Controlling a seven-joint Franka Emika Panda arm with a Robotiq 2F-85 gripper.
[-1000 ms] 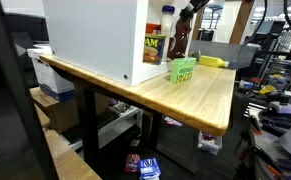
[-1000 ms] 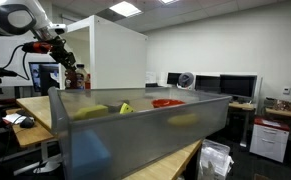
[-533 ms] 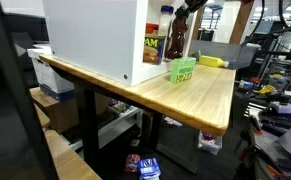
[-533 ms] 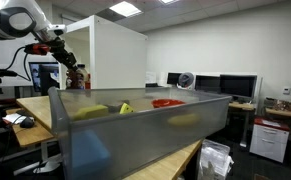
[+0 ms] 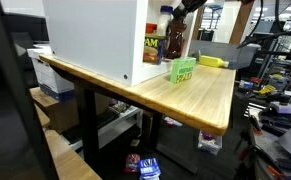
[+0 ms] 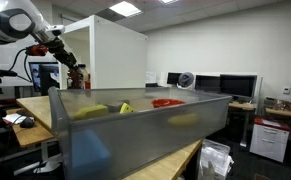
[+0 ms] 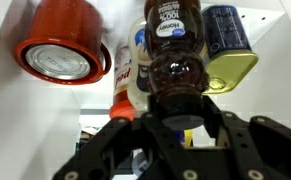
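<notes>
In the wrist view my gripper is shut on the cap end of a dark brown squeeze bottle, its black fingers pressing on both sides. The bottle's far end points into a white cabinet. Beside it there lie a red can, a white bottle with a red label and a dark blue can with a yellow end. In both exterior views the brown bottle hangs from the gripper at the open side of the white cabinet.
A green box and a yellow object lie on the wooden table in front of the cabinet. A yellow-labelled can stands in the cabinet. A large translucent bin fills the foreground. Desks with monitors stand behind.
The gripper and the brown bottle have crept slightly sideways; the white bottle beside it has shifted slightly too.
</notes>
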